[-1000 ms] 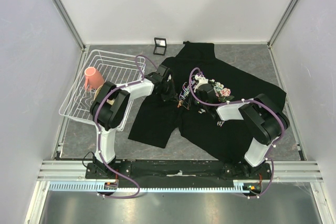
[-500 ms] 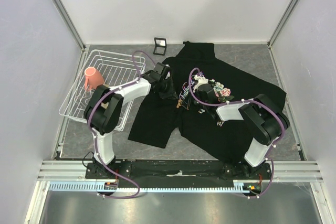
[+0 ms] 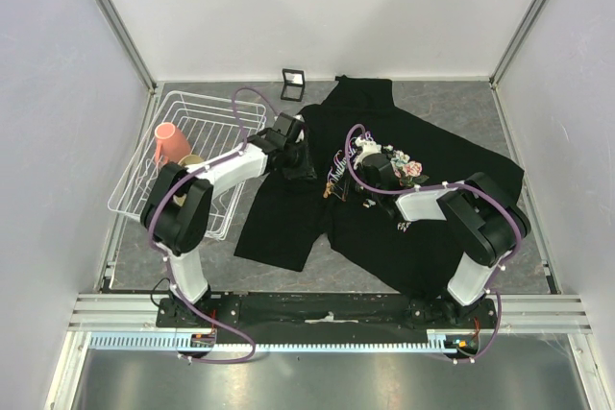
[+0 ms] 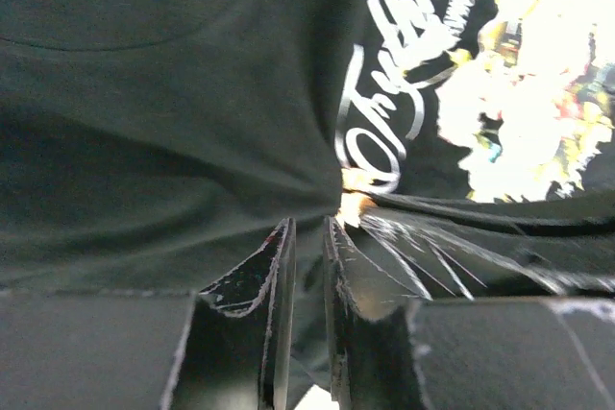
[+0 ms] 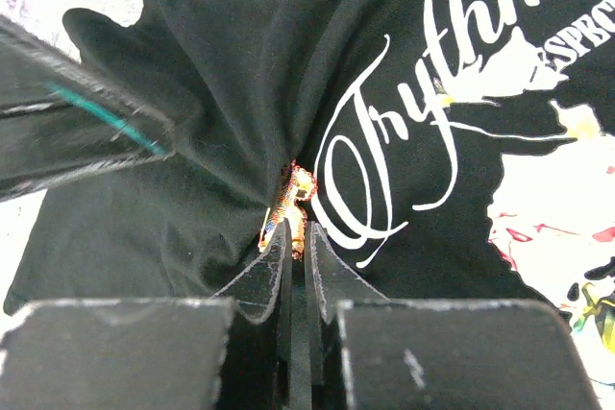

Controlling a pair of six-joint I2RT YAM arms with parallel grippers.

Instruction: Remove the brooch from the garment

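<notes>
Swung left elbow [image 3: 178, 213] out toward 9 o'clock, backed left gripper [image 4: 308, 229] off, jaws slightly parted, nothing visibly held. Kept right gripper [image 5: 298, 229] clenched on brooch [image 5: 292, 197], at 9 o'clock of rose print [image 5: 567, 208]. Judged still pinned, going by puckered garment [image 5: 211, 74] around it. Left to do: pulling pin free.

ARMS: left arm [image 3: 229, 166] and right arm [image 3: 429, 204], white link shells, black joint housings | CABLE: purple cable [image 3: 242, 95] looped along each arm, rising from base rail [image 3: 327, 310] | RAIL: black bar, both bases bolted on | FINGERS: fingers [image 4: 258, 287] black, pale-scuffed edges
</notes>
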